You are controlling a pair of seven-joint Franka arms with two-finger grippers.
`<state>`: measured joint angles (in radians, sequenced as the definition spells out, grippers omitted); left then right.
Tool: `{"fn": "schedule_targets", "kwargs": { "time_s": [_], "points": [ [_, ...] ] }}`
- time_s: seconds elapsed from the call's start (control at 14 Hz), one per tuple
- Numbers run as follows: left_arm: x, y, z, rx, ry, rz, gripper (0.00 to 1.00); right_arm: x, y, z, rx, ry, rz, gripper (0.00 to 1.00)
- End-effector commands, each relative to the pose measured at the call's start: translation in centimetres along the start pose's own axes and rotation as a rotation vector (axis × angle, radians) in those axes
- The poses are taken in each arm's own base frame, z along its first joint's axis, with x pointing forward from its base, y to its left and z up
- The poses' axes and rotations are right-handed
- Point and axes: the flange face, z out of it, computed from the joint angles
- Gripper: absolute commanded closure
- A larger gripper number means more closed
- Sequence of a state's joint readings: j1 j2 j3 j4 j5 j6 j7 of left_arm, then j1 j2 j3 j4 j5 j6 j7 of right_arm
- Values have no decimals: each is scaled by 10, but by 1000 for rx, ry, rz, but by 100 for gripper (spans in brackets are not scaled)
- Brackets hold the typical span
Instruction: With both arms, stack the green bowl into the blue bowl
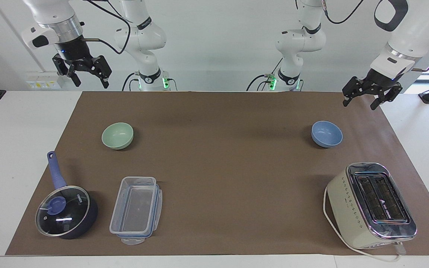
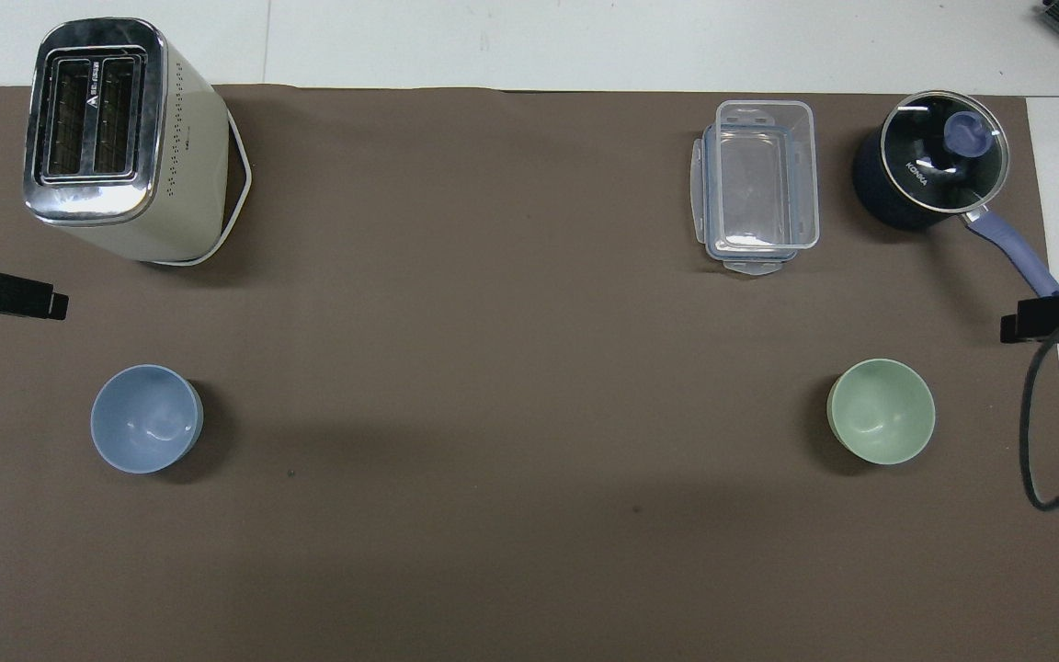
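The pale green bowl [image 1: 117,136] [image 2: 881,410] sits upright on the brown mat toward the right arm's end of the table. The periwinkle blue bowl [image 1: 326,134] [image 2: 145,430] sits upright toward the left arm's end, about as near to the robots. My right gripper [image 1: 90,84] hangs open and empty, high over the mat's corner beside the green bowl. My left gripper [image 1: 359,105] hangs open and empty over the mat's edge by the blue bowl. In the overhead view only one finger [image 2: 24,302] of the left and one finger [image 2: 1053,317] of the right show.
A cream toaster [image 1: 371,201] [image 2: 116,138] stands farther from the robots than the blue bowl. A clear plastic container [image 1: 136,208] [image 2: 759,184] and a dark lidded saucepan [image 1: 65,212] [image 2: 929,161] lie farther out than the green bowl. A black cable [image 2: 1040,441] hangs at the right arm's end.
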<state>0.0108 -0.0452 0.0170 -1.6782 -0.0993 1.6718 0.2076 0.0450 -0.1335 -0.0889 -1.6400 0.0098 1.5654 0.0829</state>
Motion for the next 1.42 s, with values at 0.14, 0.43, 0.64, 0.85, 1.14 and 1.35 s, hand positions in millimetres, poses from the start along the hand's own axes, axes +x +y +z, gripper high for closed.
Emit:
{"fn": "schedule_targets", "kwargs": {
  "time_s": [0.14,0.43,0.64,0.85,1.14,1.35],
  "points": [
    [-17,-40,40,-85,34,18,0,-2,4,1,-1,-8,-13,0],
    [-28,-72,65,-118,47,39,0,-2,4,1,-1,-8,-13,0],
    [-38,-98,88,-150,58,55,0,-2,4,1,-1,-8,-13,0],
    [-43,-113,111,-174,58,75,0,-2,4,1,-1,-7,-13,0],
    [-52,-126,134,-217,73,91,0,-2,4,1,-1,-8,-13,0],
    [-63,-145,159,-266,84,105,0,-2,4,1,-1,-8,-13,0]
  ]
}}
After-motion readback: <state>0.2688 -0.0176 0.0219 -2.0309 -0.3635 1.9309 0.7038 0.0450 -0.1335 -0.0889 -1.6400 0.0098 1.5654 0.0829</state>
